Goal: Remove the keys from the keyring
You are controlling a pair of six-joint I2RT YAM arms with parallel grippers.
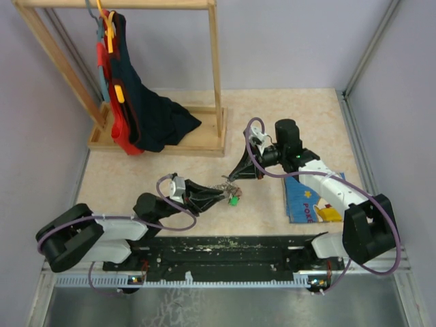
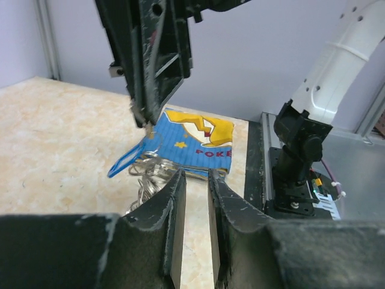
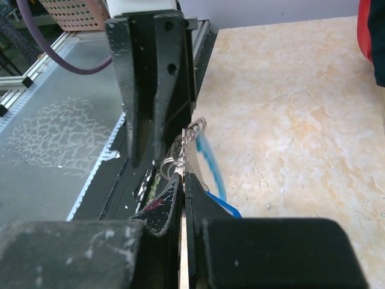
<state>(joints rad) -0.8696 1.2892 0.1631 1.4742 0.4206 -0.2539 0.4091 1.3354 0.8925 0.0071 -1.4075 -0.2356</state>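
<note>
Two grippers met at centre frame: right gripper pinched shut on the keyring, steadying it (I judged) so my part-open, seemingly empty left gripper could reach the keys.

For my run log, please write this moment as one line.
right fingers: shut on keyring | left fingers: open, close to keys | keys: not yet off keyring

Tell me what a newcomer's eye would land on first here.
Mid-table, the left tool and right tool meet tip to tip at the keyring, a green key just beside it. Far left stands a wooden rack hung with red and dark clothes; a blue printed cloth lies under the right arm.
</note>
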